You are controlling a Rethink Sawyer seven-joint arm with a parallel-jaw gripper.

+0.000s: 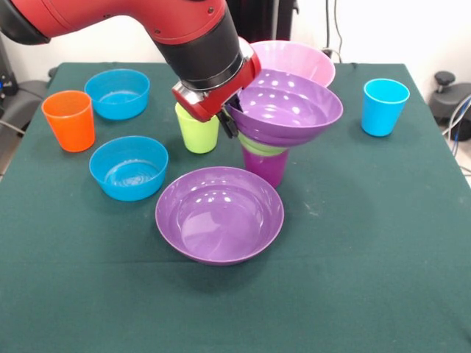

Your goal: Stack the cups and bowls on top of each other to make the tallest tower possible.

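The tower stands mid-table: a purple cup (pixel 266 168), a small green bowl (pixel 259 145) on it, and a wide purple bowl (pixel 288 109) tilted on top. My gripper (pixel 229 122) is at that bowl's left rim, shut on it. A lime green cup (pixel 199 132) stands just left of the tower, partly behind the gripper. A second wide purple bowl (pixel 219 215) lies in front. To the left are two blue bowls (pixel 118 93) (pixel 129 168) and an orange cup (pixel 69 120). A light blue cup (pixel 384 107) stands at the right. The pink bowl (pixel 298 57) sits behind the tower.
The green cloth table (pixel 368 257) carries everything. The red and black arm (pixel 147 29) reaches in from the upper left, over the back blue bowl and the lime green cup. Black equipment (pixel 450 95) stands off the table's right edge.
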